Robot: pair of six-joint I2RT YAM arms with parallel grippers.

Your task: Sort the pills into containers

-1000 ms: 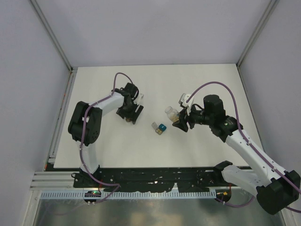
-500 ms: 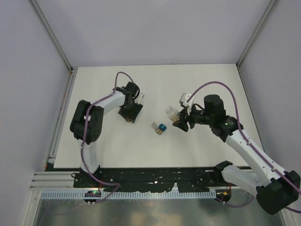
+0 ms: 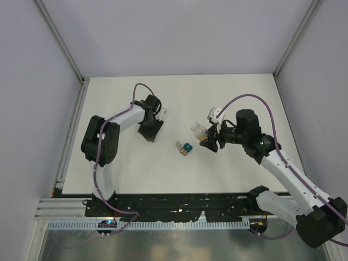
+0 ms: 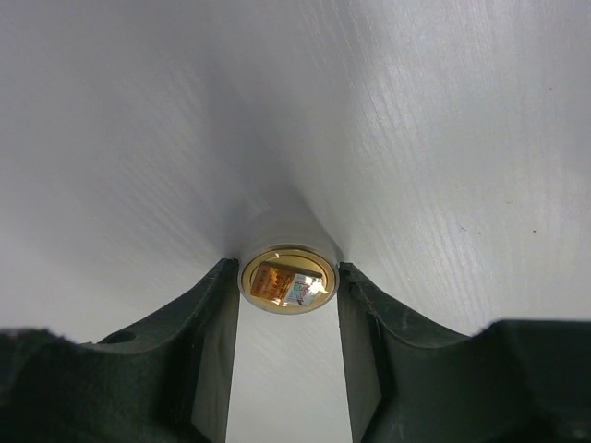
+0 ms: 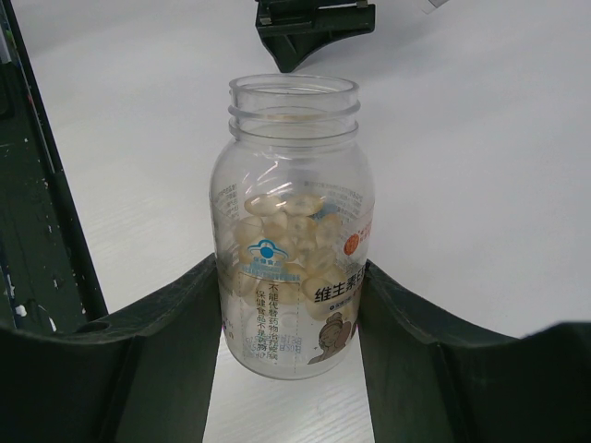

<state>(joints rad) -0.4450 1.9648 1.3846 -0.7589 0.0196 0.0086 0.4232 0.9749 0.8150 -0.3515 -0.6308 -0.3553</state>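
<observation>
The right gripper (image 3: 209,140) clamps the open pill bottle (image 5: 294,231) by its body, mouth free to pour into the boxes (image 3: 183,147) — the left gripper (image 3: 149,132) pinches a round lid (image 4: 288,281) on the tabletop (image 3: 244,98).

White desk (image 3: 217,98), faint grain running through it. Clear bottle (image 5: 291,120), pale yellow pills (image 5: 277,217) inside; blue logo, orange spot and black characters on its label. A grey container (image 3: 179,145), a teal-blue container (image 3: 187,148). The round cap (image 4: 288,281) shows a gold rim with orange and blue glints. Left tool (image 3: 150,134) black, right tool (image 3: 209,142) black.
</observation>
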